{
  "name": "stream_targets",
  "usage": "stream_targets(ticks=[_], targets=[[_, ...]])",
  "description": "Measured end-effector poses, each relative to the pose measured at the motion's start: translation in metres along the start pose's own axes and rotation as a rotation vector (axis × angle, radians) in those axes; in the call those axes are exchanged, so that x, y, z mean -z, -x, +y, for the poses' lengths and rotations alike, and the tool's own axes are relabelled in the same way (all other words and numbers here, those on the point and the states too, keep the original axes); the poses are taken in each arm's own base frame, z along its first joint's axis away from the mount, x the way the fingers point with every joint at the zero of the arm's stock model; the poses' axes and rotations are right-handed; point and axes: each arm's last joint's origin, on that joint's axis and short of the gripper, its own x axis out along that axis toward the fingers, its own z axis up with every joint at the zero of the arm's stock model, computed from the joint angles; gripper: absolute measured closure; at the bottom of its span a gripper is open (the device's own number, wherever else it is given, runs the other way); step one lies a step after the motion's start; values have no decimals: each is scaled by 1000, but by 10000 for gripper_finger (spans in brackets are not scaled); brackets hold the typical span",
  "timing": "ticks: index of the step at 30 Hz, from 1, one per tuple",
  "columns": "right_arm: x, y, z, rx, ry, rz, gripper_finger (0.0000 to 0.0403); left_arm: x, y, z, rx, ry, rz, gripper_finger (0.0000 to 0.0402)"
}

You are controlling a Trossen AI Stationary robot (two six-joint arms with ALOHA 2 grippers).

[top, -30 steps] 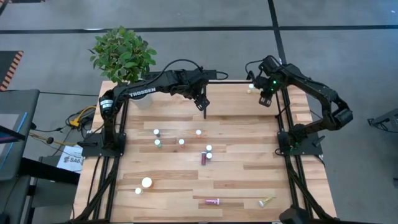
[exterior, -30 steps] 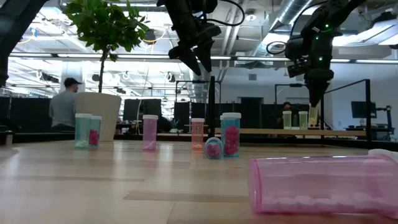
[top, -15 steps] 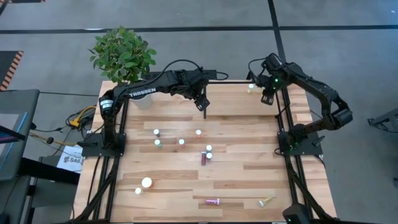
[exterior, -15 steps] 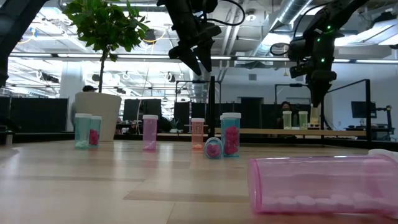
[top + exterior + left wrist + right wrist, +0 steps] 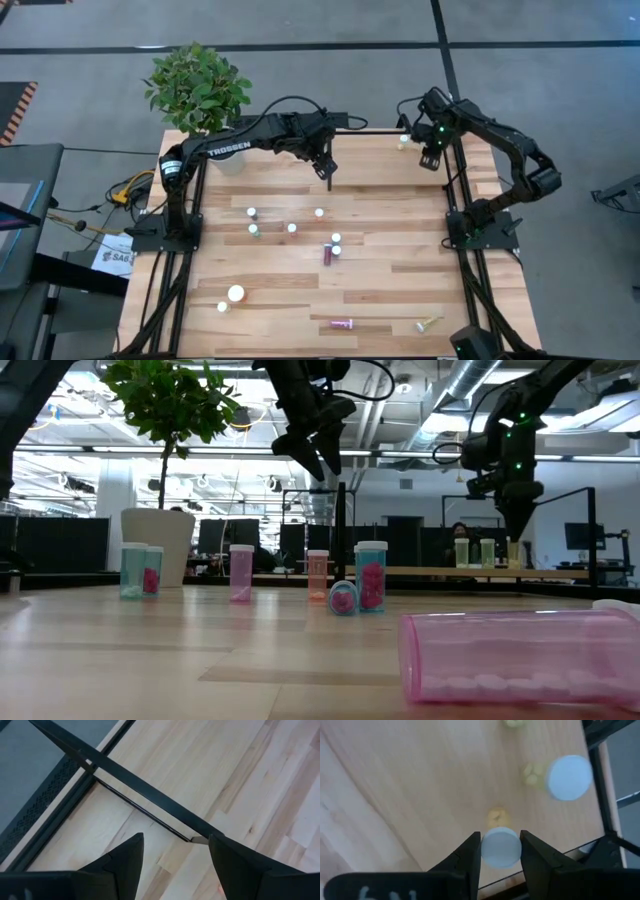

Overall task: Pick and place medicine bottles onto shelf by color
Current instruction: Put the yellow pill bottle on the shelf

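Gripping bottle [image 5: 501,848] near shelf [image 5: 420,780] edge

You have open planks at the table's [image 5: 400,240] 3 o'clock; upright medicine bottles [image 5: 291,228] crowd the centre, fallen ones lie toward 6 o'clock.

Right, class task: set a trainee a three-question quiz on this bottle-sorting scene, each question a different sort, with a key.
1. True or false: the right gripper is closed on a white-capped bottle.
2. What does the left gripper hold? A) a pink bottle B) nothing C) the plant
3. In the low view, how does the large pink bottle nearest the camera lie?

Key: 1 true; 2 B; 3 on its side.
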Motion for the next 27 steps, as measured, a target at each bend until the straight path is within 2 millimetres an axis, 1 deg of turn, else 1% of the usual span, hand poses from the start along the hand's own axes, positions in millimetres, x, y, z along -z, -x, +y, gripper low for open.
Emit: stream_targets(ticks=[10, 19, 22, 27], targets=[[-1, -1, 0, -6, -66, 8, 268, 0, 0, 0, -1, 2, -1, 191], [-1, -3, 1, -8, -85, 9, 230, 1, 0, 0, -4, 5, 9, 191], [-5, 2, 1, 2, -87, -6, 219, 2, 0, 0, -5, 4, 16, 191], [-6, 23, -1, 23, -96, -35, 209, 2, 0, 0, -7, 3, 20, 191]])
